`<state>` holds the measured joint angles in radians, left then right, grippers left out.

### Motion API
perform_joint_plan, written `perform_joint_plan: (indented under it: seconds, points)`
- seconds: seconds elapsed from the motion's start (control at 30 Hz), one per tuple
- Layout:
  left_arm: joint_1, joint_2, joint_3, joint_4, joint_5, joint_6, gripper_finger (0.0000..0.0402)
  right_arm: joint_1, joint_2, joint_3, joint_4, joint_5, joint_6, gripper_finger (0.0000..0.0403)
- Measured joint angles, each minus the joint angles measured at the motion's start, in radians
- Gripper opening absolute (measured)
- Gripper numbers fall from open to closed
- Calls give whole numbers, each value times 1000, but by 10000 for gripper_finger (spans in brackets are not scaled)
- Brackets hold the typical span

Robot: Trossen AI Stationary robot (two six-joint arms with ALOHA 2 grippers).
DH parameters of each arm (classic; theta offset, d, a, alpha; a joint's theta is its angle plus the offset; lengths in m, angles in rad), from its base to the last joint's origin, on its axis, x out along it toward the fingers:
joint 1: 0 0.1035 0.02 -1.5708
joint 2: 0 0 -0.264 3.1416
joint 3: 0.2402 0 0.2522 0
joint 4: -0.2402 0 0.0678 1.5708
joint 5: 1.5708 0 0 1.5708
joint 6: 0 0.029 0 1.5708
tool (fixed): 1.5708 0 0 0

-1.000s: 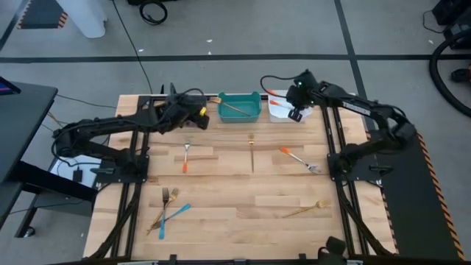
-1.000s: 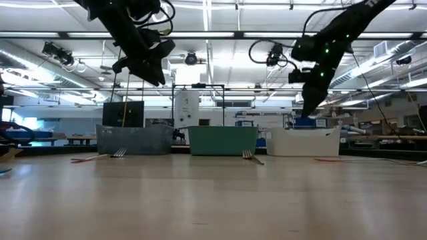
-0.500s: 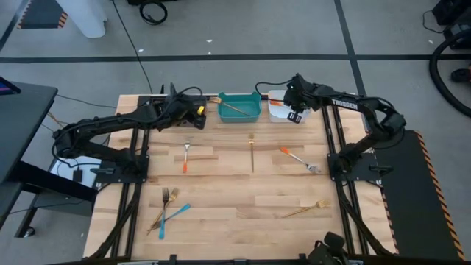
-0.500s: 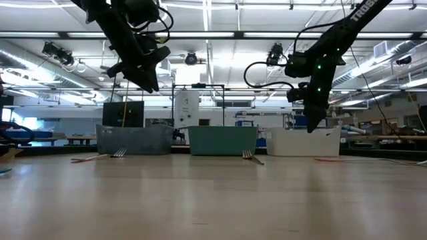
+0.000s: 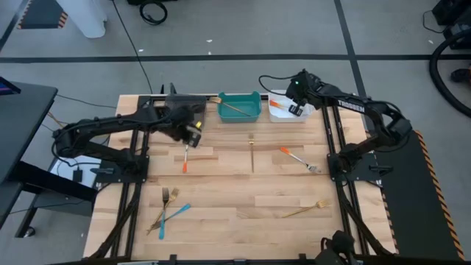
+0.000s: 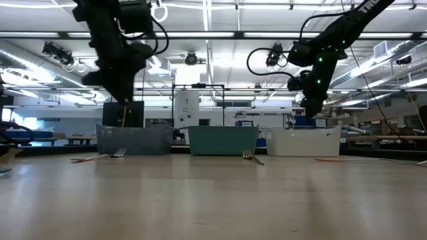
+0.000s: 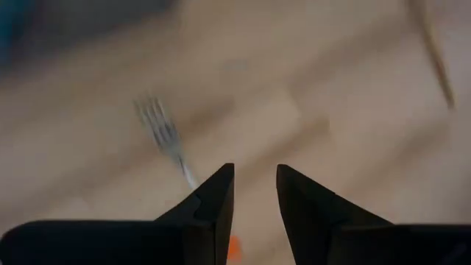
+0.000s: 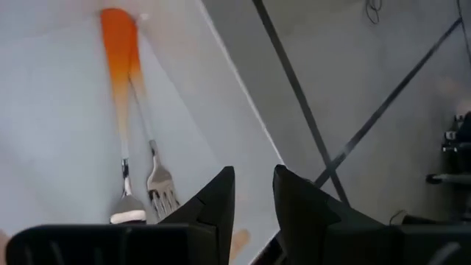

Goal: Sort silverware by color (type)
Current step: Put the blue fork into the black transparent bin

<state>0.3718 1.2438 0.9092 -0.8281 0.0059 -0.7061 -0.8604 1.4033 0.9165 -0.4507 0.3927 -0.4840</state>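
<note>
- The left gripper [image 5: 193,132] hangs above the table just over the head of an orange-handled fork [image 5: 186,156]; in the left wrist view its fingers [image 7: 213,202] stand only narrowly apart, with nothing between them, and the fork [image 7: 165,140] lies on the wood below.
- The right gripper [image 5: 296,107] hovers over the white bin [image 5: 274,115] at the table's far edge; the right wrist view shows its fingers [image 8: 217,195] a narrow gap apart and empty.
- Inside the white bin [image 8: 66,110] lie two orange-handled pieces [image 8: 121,81] side by side — silver heads toward the camera, one of them a fork.
- The teal bin [image 5: 240,107] sits between the white bin and the left gripper, and holds a gold utensil [image 5: 234,108] lying at a slant.
- In the low view a grey bin [image 6: 133,140] stands beside the teal bin [image 6: 222,141], with the white bin [image 6: 302,141] on the other side.
- A gold fork [image 5: 251,151] lies near the middle of the table, pointing toward the teal bin.
- Another orange-handled fork [image 5: 297,160] rests near the right arm's base.
- A second gold piece [image 5: 304,210] lies closer to the near edge on the right.
- On the near left, two blue-handled utensils cross a gold utensil [image 5: 166,204] — the three touch or overlap.
</note>
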Motion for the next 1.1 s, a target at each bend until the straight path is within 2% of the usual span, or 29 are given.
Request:
perform_joint_plan:
  seconds: [0.1,0.33,0.53,0.67,0.83,0.97,1.1]
  points:
    - [-68,0,0,-102,68,-95,112,1,-17,0,-12,7,45,101]
    - [-320,0,0,-311,72,-367,112,36,-74,0,-78,7,149,101]
    - [-562,0,0,-305,65,-653,112,111,-128,0,-98,-22,307,101]
    - [-740,0,0,-296,63,-907,112,175,-155,0,-116,-73,377,101]
    - [-963,0,0,-289,6,-1198,112,264,-168,0,-127,-80,433,101]
    - [-1087,0,0,-301,-75,-1344,112,330,-168,0,-127,-80,466,101]
    - [-1161,17,0,-322,-84,-1428,112,397,-168,0,-137,-80,512,101]
